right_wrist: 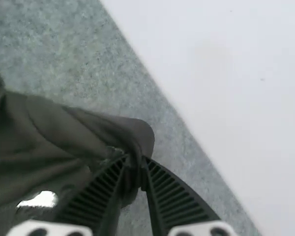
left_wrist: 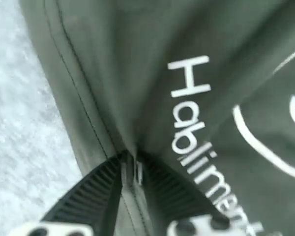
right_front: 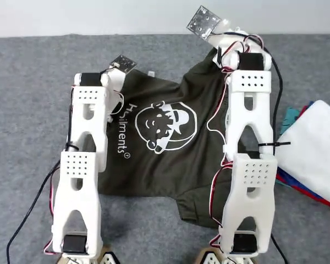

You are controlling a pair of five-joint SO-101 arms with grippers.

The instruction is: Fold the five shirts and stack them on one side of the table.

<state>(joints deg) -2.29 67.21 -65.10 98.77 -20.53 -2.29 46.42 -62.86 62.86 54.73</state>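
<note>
We are clamping the left gripper [left_wrist: 130,166] and right gripper [right_wrist: 136,165] on thin pinches of the olive T-shirt [right_front: 154,170], likely risking a slip mid-fold.

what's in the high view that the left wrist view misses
The high view adds the stack of folded shirts at the table's side, off to one side of the dark green shirt. The left wrist view adds the left gripper shut on a pinch of that shirt's cloth. Both share the shirt's white lettering and the grey table cover.
</note>
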